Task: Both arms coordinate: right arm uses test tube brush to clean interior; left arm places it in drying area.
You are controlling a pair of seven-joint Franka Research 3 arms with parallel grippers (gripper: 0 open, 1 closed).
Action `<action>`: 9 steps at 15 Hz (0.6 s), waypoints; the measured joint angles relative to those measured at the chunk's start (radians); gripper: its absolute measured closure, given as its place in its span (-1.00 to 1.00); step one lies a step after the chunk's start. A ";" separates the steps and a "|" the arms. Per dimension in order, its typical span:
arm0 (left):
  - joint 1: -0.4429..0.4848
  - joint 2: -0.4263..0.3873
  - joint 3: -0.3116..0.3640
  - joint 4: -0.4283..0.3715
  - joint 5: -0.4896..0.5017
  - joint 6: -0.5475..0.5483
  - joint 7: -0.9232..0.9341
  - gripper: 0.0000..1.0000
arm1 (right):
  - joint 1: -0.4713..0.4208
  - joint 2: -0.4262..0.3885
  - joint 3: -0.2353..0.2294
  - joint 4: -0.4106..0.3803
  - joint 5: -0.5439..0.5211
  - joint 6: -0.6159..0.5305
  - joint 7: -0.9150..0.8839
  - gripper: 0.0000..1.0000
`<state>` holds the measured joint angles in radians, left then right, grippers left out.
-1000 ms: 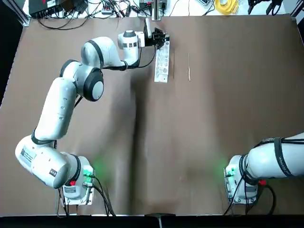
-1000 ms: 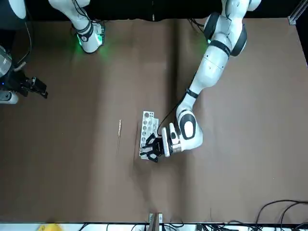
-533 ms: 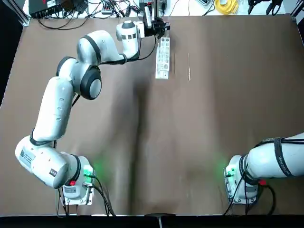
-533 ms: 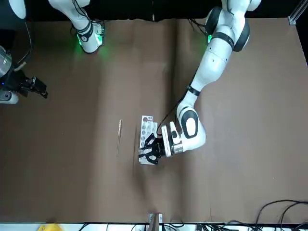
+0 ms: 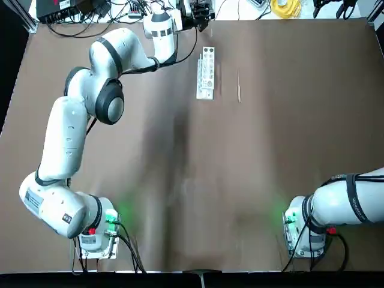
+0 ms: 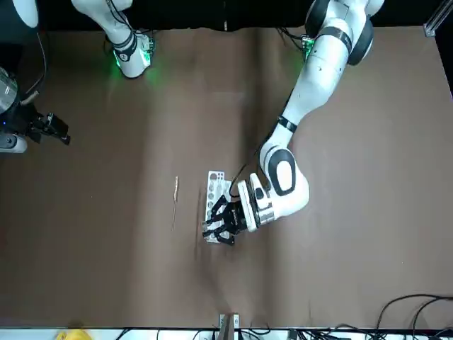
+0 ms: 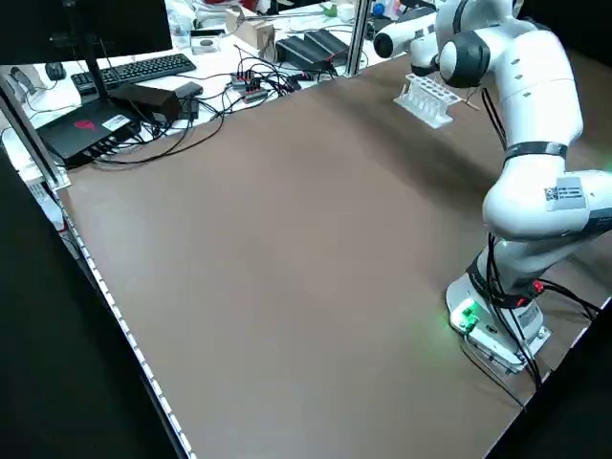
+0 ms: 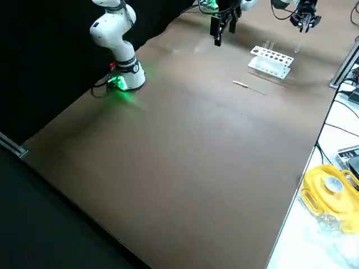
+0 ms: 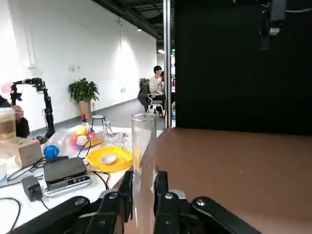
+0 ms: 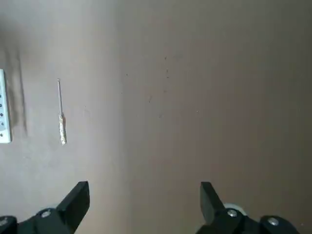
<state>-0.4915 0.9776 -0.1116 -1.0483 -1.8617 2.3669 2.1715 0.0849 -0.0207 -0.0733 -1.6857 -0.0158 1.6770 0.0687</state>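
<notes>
My left arm reaches across to the table's far edge, where the left gripper (image 5: 201,12) (image 6: 218,225) hangs raised just beyond the far end of the white rack, the drying area (image 5: 206,73) (image 6: 214,195). In the left wrist view the left gripper (image 9: 141,183) is shut on a clear glass test tube (image 9: 143,146), held upright. The thin tan test tube brush (image 5: 239,84) (image 6: 175,202) (image 10: 61,114) lies flat on the brown table, to the right of the rack. My right gripper (image 6: 53,131) is parked far from both, open and holding nothing.
Cables, electronics and a yellow object (image 5: 286,7) crowd the bench past the table's far edge, close to the left gripper. A metal post (image 7: 361,33) stands at that edge. A seated person (image 9: 157,85) is far off in the room.
The left gripper has risen with the tube and moved from over the rack's far end toward the table's far edge. The rack has shifted slightly toward that edge; the brush and right arm have not moved.
</notes>
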 joint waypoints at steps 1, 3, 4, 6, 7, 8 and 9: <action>-0.001 -0.003 0.000 -0.002 0.000 0.010 -0.034 0.53 | 0.000 0.000 0.000 0.000 0.000 0.001 0.000 -1.00; -0.001 -0.007 0.001 -0.003 0.000 0.023 -0.103 0.53 | 0.000 0.000 0.000 0.000 0.000 0.002 0.000 -1.00; -0.001 -0.008 0.003 -0.003 0.000 0.028 -0.131 0.53 | 0.000 0.000 0.000 0.000 0.000 0.002 0.000 -1.00; 0.001 -0.015 0.007 -0.003 0.000 0.032 -0.184 0.53 | 0.000 0.000 0.000 0.000 0.000 0.002 0.000 -1.00; 0.003 -0.025 0.011 -0.003 0.002 0.046 -0.262 0.53 | 0.000 0.000 0.000 0.000 0.000 0.002 0.000 -1.00; 0.006 -0.031 0.011 -0.005 0.010 0.050 -0.317 0.53 | 0.000 0.000 0.000 0.000 0.000 0.002 0.000 -1.00; 0.008 -0.036 0.012 -0.007 0.026 0.052 -0.388 0.53 | 0.000 0.000 0.000 0.001 0.000 0.002 0.000 -1.00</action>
<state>-0.4832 0.9418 -0.0999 -1.0548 -1.8358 2.4191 1.7833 0.0849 -0.0207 -0.0733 -1.6851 -0.0159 1.6791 0.0687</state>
